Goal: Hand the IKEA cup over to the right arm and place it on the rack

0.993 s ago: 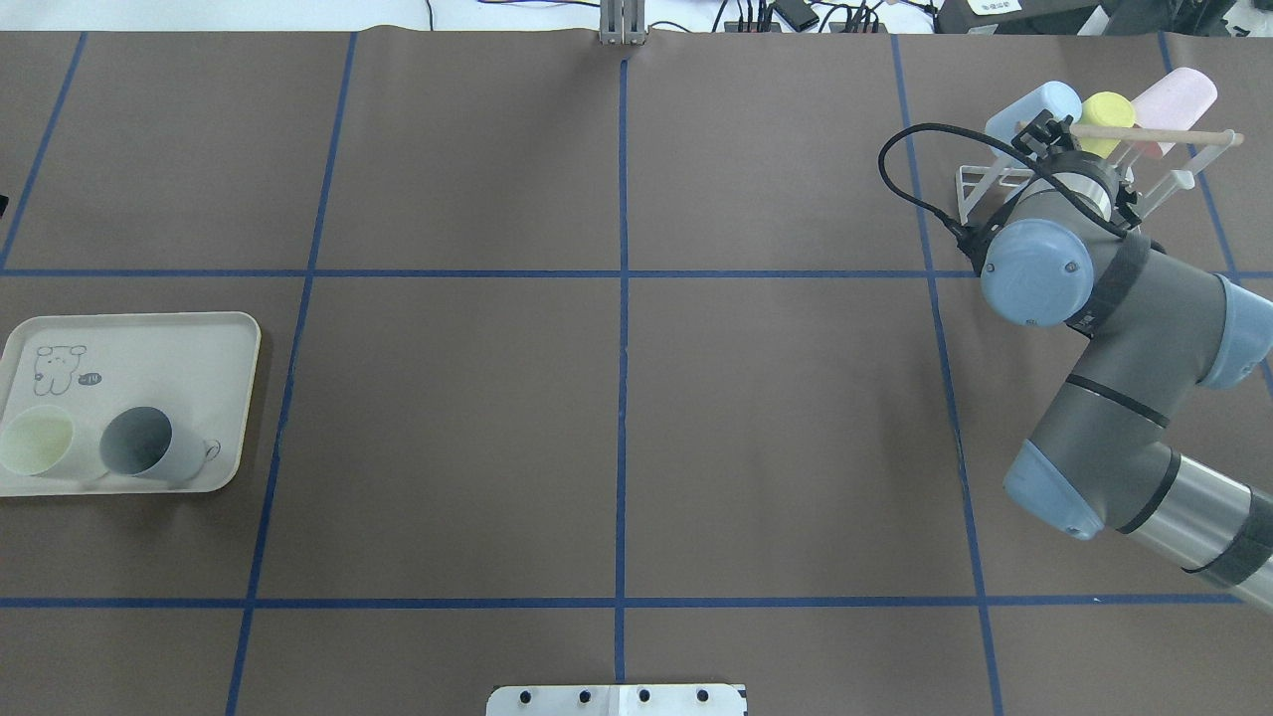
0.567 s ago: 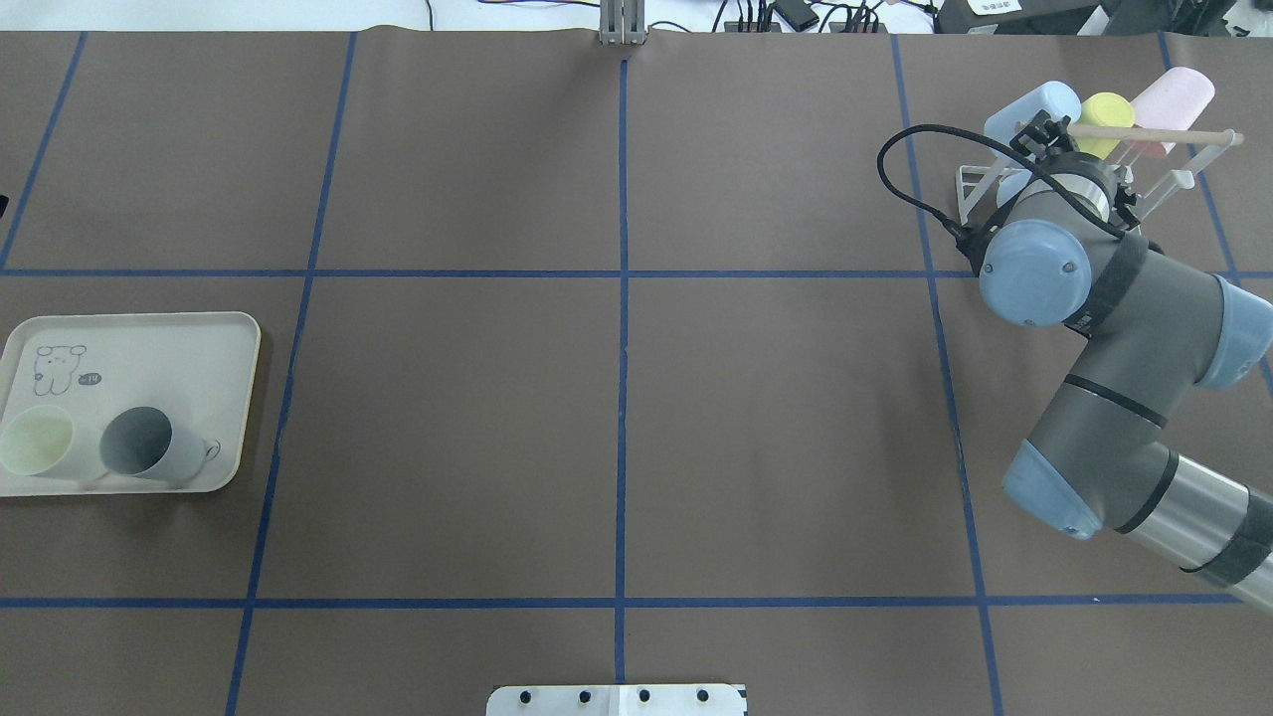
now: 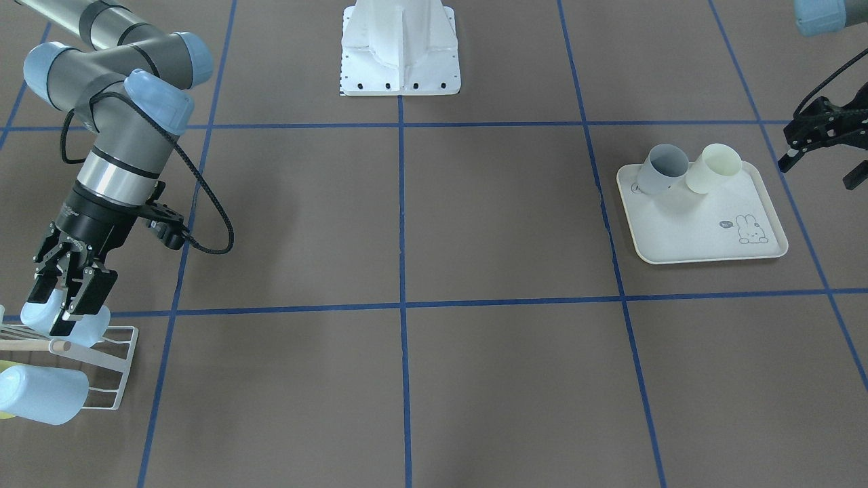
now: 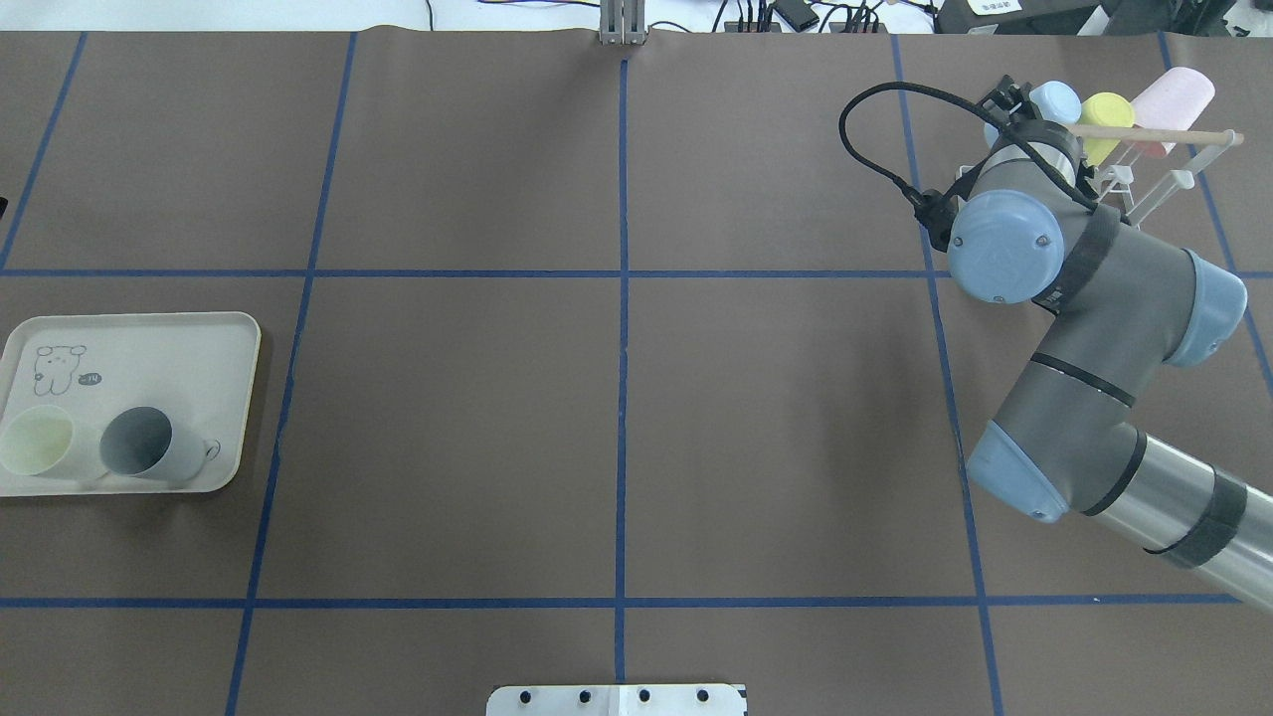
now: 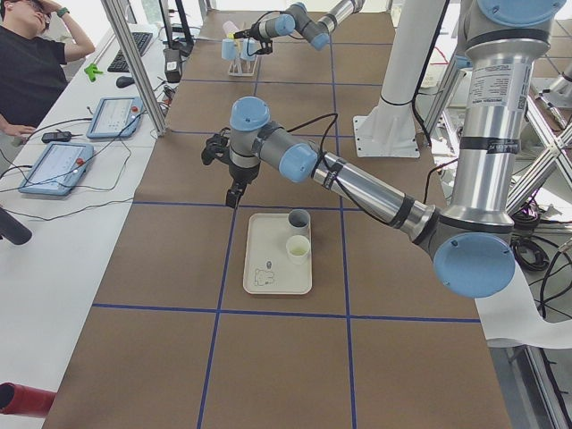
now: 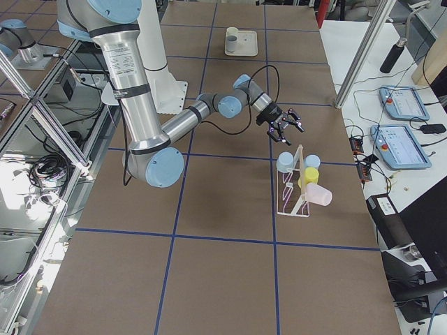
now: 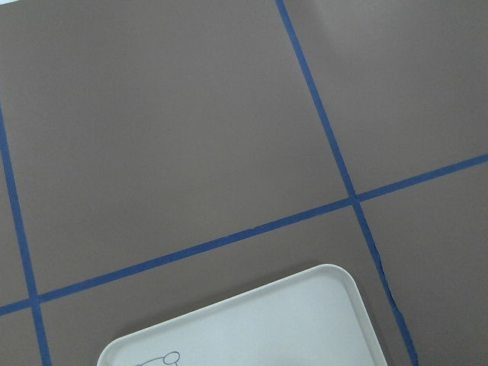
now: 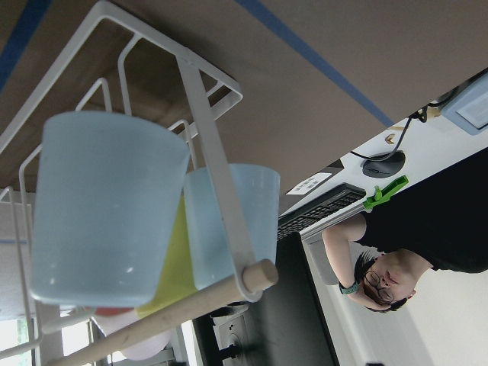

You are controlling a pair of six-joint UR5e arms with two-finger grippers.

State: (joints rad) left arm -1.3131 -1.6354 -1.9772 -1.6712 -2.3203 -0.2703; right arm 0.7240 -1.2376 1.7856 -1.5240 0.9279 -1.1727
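The white wire rack (image 4: pixel 1154 189) with its wooden rod (image 4: pixel 1154 132) stands at the far right of the table. It carries two light blue cups (image 8: pixel 107 206), a yellow cup (image 4: pixel 1107 111) and a pink cup (image 4: pixel 1179 94). My right gripper (image 3: pixel 64 298) hovers just off the rack's near end, open and holding nothing; in the exterior right view its fingers (image 6: pixel 285 132) are spread clear of the rack (image 6: pixel 293 188). My left gripper (image 3: pixel 819 172) hangs open beside the tray, empty. A grey cup (image 4: pixel 149 443) and a pale yellow-green cup (image 4: pixel 38 441) stand on the tray.
The cream rabbit-print tray (image 4: pixel 149 333) lies at the table's left edge, its corner showing in the left wrist view (image 7: pixel 305 320). Blue tape lines grid the brown table. A person (image 5: pixel 36 54) sits at a side bench with tablets beyond the table's far edge.
My right arm has drawn back from the rack, its wrist shifting left and toward the table's far edge. The cups on the rack and tray have stayed put.
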